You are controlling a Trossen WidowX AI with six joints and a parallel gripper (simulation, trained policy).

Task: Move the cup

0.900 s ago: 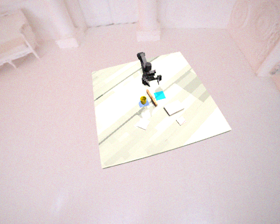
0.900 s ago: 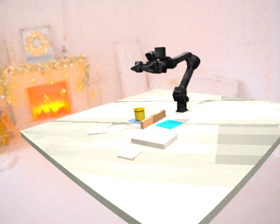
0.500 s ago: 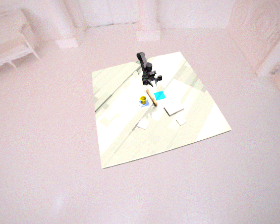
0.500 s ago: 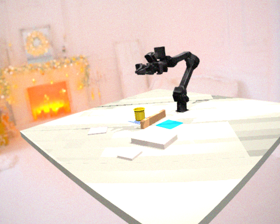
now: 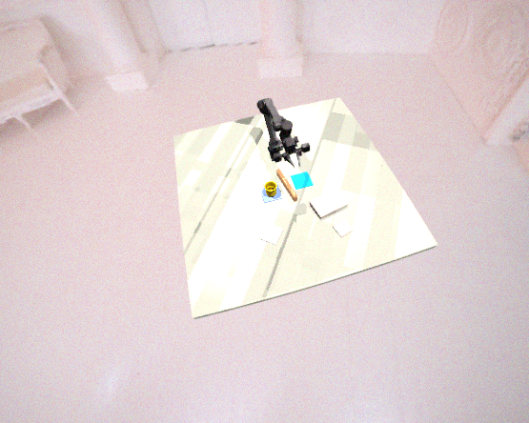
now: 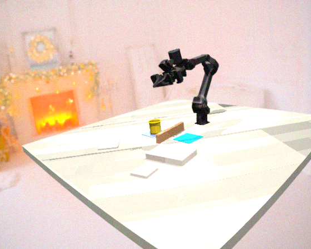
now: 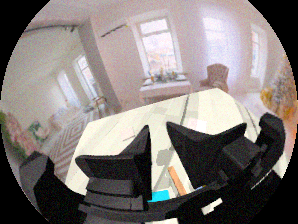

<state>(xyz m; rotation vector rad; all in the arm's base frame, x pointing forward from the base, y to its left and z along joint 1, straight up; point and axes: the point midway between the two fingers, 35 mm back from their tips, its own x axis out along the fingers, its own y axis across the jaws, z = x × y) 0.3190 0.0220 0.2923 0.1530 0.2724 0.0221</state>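
1. The yellow cup (image 5: 271, 189) (image 6: 154, 127) is seated upright on the blue pad (image 5: 266, 198) (image 6: 147, 134); its contents cannot be made out clearly.
2. The gripper (image 5: 295, 166) (image 6: 153, 81) (image 7: 157, 126) is raised above the table (image 5: 230, 276) (image 6: 202, 207) (image 7: 105, 140), well apart from the cup. Its fingers are parted by a narrow gap, and nothing is held between them.
3. The cyan pad (image 5: 301, 180) (image 6: 188, 138) (image 7: 160, 195) is left uncovered.
4. The two pads are separated by a wooden bar (image 5: 287, 185) (image 6: 170, 132) (image 7: 176, 181), stood on its long edge; the cup's rim is set higher than the bar's near end in the exterior view.
5. A white block (image 5: 329, 207) (image 6: 171, 154) is placed near the cyan pad, with open table between them.
6. The cup is placed well inside the table's edges.
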